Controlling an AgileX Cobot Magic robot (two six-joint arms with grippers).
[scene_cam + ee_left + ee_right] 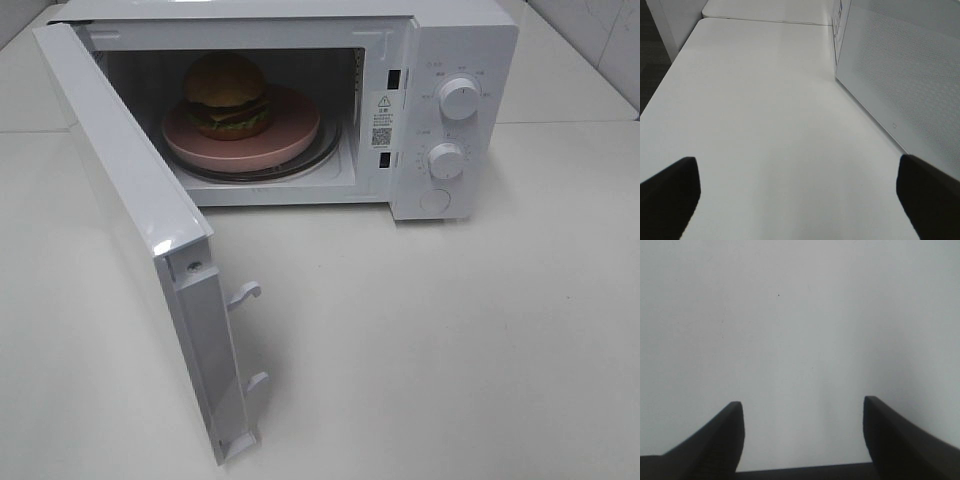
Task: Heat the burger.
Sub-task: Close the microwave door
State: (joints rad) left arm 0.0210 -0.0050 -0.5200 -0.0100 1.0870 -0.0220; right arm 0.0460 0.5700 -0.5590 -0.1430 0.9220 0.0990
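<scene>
1. While the door (120, 200) is hanging wide open to the left, the burger (226, 95) is sitting inside the microwave (455, 40).
2. The burger is resting on a pink plate (290, 140), toward the back left of it. Its brown bun is on top, with green lettuce and a dark patty peeking out under it.
3. The plate is lying on a glass tray (330, 152), and the tray's rim is showing around the plate's front and right side.
4. Two white knobs are sitting on the microwave's right front panel, the top knob (460, 98) right above the low knob (446, 160).
5. Two small white hooks (245, 295) are sticking out of the door's near edge, one above the other.
6. The microwave is standing on a white table (450, 340).
7. The left gripper (797, 167) is hovering over the bare table, and its black fingers (670, 200) are spread wide and holding nothing. The door's dotted panel (900, 75) is standing close by on one side.
8. The right gripper (801, 405) is facing a plain white surface. Its dark fingers (720, 440) are standing apart, and nothing is held between them.
</scene>
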